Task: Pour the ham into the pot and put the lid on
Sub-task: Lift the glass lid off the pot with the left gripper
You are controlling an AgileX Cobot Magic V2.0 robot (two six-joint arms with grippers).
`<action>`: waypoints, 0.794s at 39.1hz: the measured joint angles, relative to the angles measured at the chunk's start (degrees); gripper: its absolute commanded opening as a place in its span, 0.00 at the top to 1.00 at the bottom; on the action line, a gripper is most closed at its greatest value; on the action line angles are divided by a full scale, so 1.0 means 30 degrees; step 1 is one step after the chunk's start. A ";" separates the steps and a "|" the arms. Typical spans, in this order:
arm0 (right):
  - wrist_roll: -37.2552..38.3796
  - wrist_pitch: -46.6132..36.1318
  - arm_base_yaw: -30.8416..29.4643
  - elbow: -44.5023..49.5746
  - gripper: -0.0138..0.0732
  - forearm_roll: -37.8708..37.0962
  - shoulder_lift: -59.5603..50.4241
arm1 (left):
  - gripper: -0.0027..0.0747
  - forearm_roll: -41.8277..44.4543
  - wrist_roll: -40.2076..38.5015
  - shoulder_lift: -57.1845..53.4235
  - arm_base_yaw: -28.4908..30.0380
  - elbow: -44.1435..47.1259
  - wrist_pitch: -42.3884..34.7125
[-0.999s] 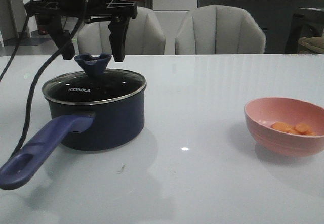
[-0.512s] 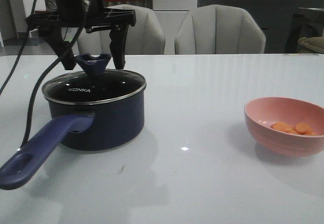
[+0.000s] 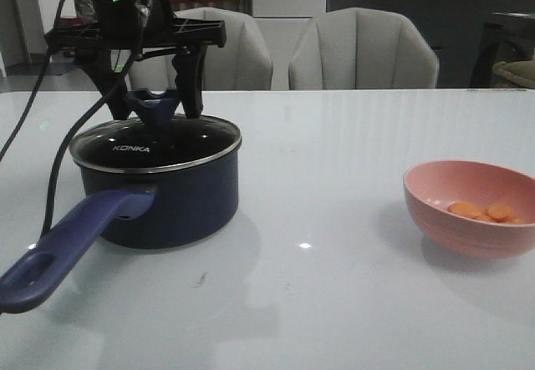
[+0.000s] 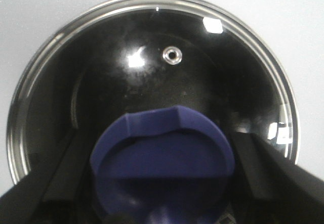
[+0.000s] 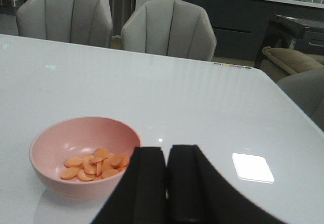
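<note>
Ham (image 5: 96, 166) lies as a small heap of orange slices in the pink bowl (image 3: 473, 216), near the right edge of the worktop (image 3: 334, 169). The left jaws (image 3: 149, 94) stand apart, one finger on each side of the lid's flared blue knob (image 4: 162, 155) with no gap showing on either side in the left wrist view. The lid (image 3: 155, 143) sits closed on the pot (image 3: 167, 199), which stands toward the left edge of the worktop, its long handle (image 3: 71, 240) pointing at the front left corner. The right jaws (image 5: 166, 183) are pressed together with nothing between them, above the worktop just beside the bowl.
</note>
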 measured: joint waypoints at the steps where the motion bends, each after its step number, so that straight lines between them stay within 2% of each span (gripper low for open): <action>1: 0.0000 0.0000 0.0000 0.0000 0.68 0.0000 0.0000 | 0.48 0.0000 0.0000 0.0000 0.0000 0.0000 0.0000; 25: 0.0000 0.0000 0.0000 0.0000 0.68 0.0000 0.0000 | 0.48 0.0235 0.1080 0.0213 0.0000 -0.2610 0.1921; 31: 0.0000 0.0000 0.0000 0.0000 0.68 0.0000 0.0000 | 0.48 0.0263 0.1500 0.0143 0.0541 -0.2643 0.2025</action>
